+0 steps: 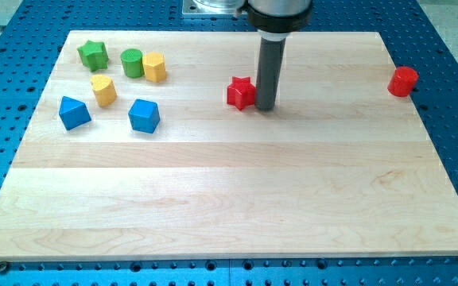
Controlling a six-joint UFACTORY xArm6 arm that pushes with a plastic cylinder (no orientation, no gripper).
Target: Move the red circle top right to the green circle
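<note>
The red circle [402, 81] stands at the board's right edge, near the view's top right. The green circle [132, 62] stands at the upper left, touching a yellow hexagon [155, 67] on its right. My tip [265, 107] rests on the board near the top middle, right against the right side of a red star [241, 92]. The tip is far left of the red circle and well right of the green circle.
A green star [93, 54] sits left of the green circle. A yellow block [103, 90], a blue triangular block [74, 112] and a blue block [144, 115] lie below them. The wooden board [237, 199] lies on a blue perforated table.
</note>
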